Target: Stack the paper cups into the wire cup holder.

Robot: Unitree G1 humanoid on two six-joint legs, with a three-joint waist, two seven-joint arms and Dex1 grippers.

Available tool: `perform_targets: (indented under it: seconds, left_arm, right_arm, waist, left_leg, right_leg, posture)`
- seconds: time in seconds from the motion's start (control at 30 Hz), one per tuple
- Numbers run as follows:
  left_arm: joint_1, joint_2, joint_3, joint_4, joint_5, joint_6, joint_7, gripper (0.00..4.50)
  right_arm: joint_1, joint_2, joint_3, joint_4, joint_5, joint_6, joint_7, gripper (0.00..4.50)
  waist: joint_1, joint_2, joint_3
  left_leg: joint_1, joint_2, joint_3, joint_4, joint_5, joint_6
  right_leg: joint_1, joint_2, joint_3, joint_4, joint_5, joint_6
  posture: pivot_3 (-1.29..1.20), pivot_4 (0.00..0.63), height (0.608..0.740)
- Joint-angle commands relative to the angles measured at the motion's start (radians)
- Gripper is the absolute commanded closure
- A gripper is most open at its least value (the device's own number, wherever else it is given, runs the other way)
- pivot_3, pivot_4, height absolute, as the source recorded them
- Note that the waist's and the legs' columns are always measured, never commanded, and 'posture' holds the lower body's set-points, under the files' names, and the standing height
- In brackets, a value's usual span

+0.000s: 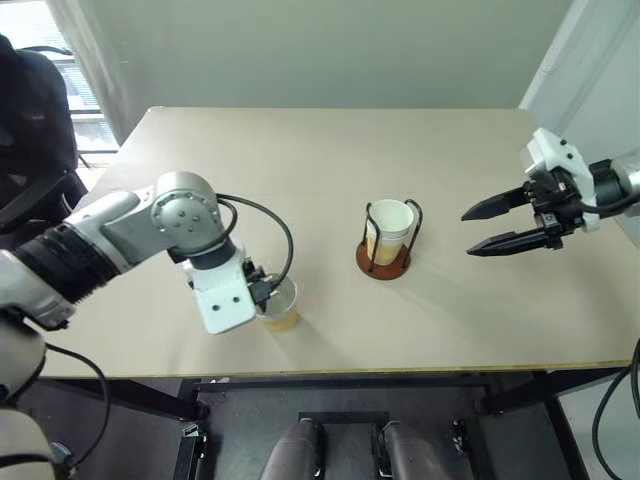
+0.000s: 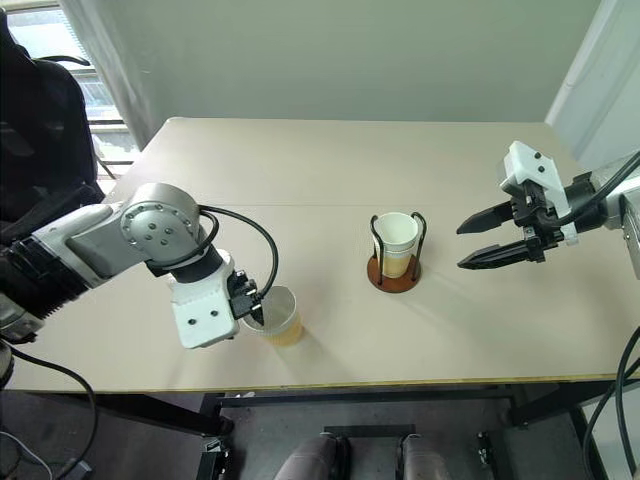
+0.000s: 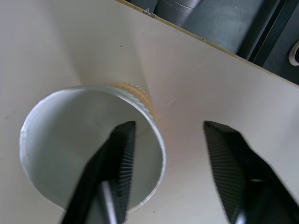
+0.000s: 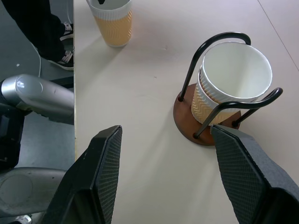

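Beige table, shot from above. Lone paper cup standing upright in the lower left of the head views, close to the table's front edge. Left gripper pointing straight down right over it, one black finger dipped inside the cup, the other finger outside the wall, rim sitting in the gap between them. Fingers partway apart, straddling the wall; can't tell if they're actually squeezing it. Ribbed tan side of the cup just peeking out past the rim in the left wrist view.

Wire cup holder around the middle of the frame, a bit right of centre, well apart from the lone cup. Reddish-brown disc base flat on the table, two black wire loops standing upright. Stacked paper cups already sitting inside the loops, white rim poking up about level with the wire tops, a second ribbed band showing underneath the top one in the right wrist view. How many are nested in there, hard to say beyond at least two.

Right gripper hanging over at the right side of the frame, off to the right of the holder and clear of it, angled down and aimed toward it. Fingers partway open, nothing between them.
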Motion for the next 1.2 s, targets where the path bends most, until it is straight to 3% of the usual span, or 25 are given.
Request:
perform_targets:
  seconds: [0.03,0.13,0.43,0.87,1.2]
  left_arm:
    - [-0.023,0.006,0.035,0.037,0.03,-0.041,-0.028,3.54]
    - [-0.043,-0.006,0.027,0.077,0.052,-0.068,-0.028,4.48]
    - [-0.07,-0.025,0.034,0.126,0.058,-0.079,-0.028,4.48]
    - [-0.316,-0.296,0.147,0.63,0.17,-0.14,-0.028,4.48]
    - [-0.468,-0.451,0.224,0.892,0.215,-0.173,-0.028,4.48]
  right_arm:
    - [-0.014,-0.005,-0.014,-0.01,-0.005,-0.012,0.001,1.46]
    - [-0.02,0.0,-0.012,0.006,-0.014,-0.021,0.0,1.46]
    - [-0.03,0.009,-0.01,0.06,-0.046,-0.062,0.002,1.46]
    - [-0.156,0.085,-0.008,0.349,-0.126,-0.187,0.014,1.46]
    - [-0.096,0.043,-0.024,0.308,0.083,-0.302,0.015,1.46]
  waist:
    - [0.0,0.0,0.0]
    - [0.0,0.0,0.0]
    - [0.001,0.0,0.0]
    - [0.003,0.0,0.0]
    - [0.007,0.0,0.0]
  left_leg:
    - [0.0,0.0,0.0,0.0,0.0,0.0]
    - [0.0,0.0,0.0,0.0,0.0,0.0]
    - [0.0,0.0,0.0,0.0,0.0,0.0]
    - [-0.001,0.0,0.0,0.0,-0.001,0.0]
    - [-0.004,0.0,0.001,-0.001,-0.009,0.002]
  right_leg:
    - [0.0,0.0,0.0,0.0,0.0,0.0]
    - [0.0,0.0,0.0,0.0,0.0,0.0]
    - [0.0,0.0,0.0,0.0,0.0,0.0]
    - [0.0,-0.001,0.0,-0.001,0.001,0.0]
    - [-0.002,0.0,-0.001,-0.003,0.004,0.011]
  posture:
    - [0.0,0.15,0.74]
    - [0.0,0.15,0.74]
    - [0.0,0.15,0.74]
    - [0.0,0.15,0.74]
    - [0.0,0.15,0.74]
